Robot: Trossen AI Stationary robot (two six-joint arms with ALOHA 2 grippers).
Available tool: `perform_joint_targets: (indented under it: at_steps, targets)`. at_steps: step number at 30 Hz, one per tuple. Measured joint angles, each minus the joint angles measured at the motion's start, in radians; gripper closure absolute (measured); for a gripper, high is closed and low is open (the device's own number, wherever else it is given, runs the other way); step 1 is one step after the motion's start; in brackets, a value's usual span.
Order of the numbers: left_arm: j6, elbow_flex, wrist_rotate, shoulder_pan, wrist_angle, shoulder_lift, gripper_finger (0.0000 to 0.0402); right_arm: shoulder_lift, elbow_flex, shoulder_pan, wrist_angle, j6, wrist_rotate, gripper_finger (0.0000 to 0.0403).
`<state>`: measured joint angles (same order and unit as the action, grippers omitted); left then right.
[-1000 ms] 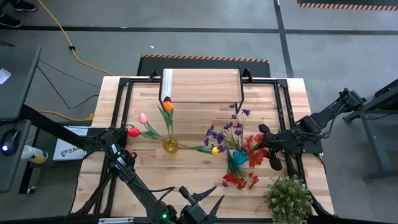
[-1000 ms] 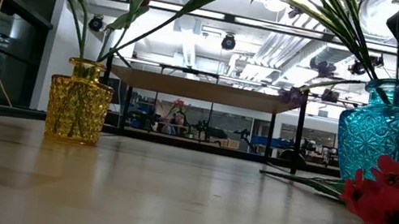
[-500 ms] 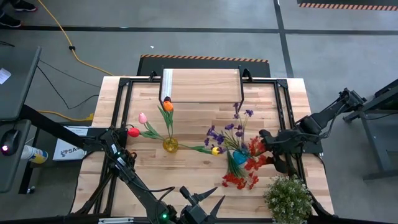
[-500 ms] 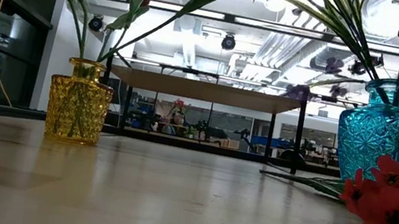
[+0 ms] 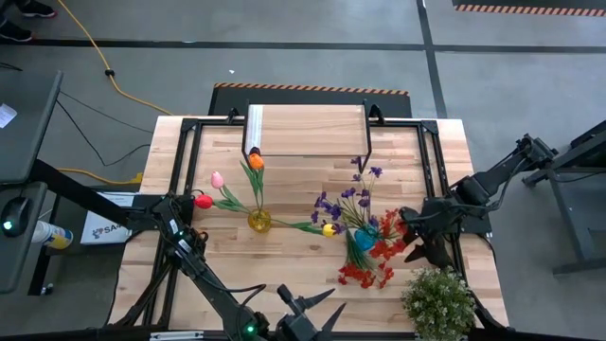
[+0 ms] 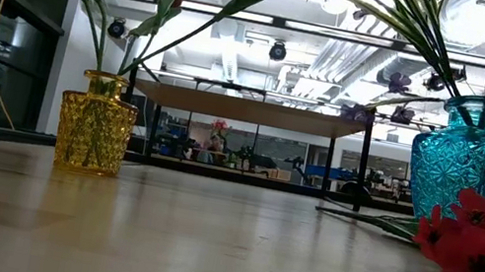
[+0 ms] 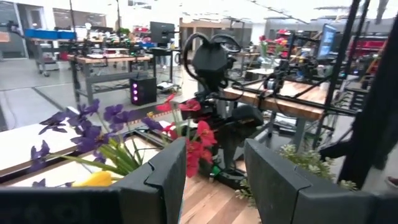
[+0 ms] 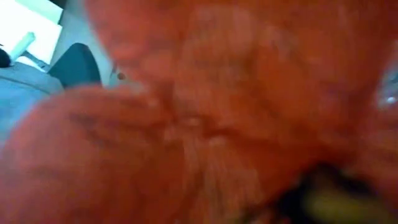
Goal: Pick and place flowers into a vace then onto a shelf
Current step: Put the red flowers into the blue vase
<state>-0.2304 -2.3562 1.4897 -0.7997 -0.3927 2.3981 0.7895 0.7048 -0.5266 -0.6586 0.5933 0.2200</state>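
Two vases stood on the wooden table (image 5: pixel 189 152): a yellow vase (image 5: pixel 259 221) near the middle holding tulips (image 5: pixel 217 179) in pink, red and orange, and a blue vase (image 5: pixel 365 238) to its right holding purple sprays (image 5: pixel 343 199). A yellow tulip (image 5: pixel 329 228) leaned out over the gap between the two vases, its stem standing in the yellow one. Red sprays (image 5: pixel 362 275) lay on the table just in front of the blue vase, and more red blossoms (image 5: pixel 390 235) sat at that vase's right side, directly against the right gripper (image 5: pixel 417 239). That gripper's fingers appeared parted in the high view, but whether they clasped a stem could not be determined; its wrist camera was filled by red petals (image 8: pixel 199 112). The left gripper (image 5: pixel 312 308) waited at the near edge of the table, its fingers spread and empty, well apart from all flowers. The shelf (image 5: pixel 308 131) stood at the far edge of the table with nothing on its plank top. A bushy potted plant (image 5: pixel 439 301) occupied the near right corner.
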Motion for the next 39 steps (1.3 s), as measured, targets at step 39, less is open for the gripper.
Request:
perform_joint_targets:
  at_steps: [39]
  targets:
    - [0.945, 0.029, -0.823, 0.102, 1.040, 0.023, 0.0206, 0.000, 0.000, 0.000, 0.319, 0.353, 0.251, 0.0221]
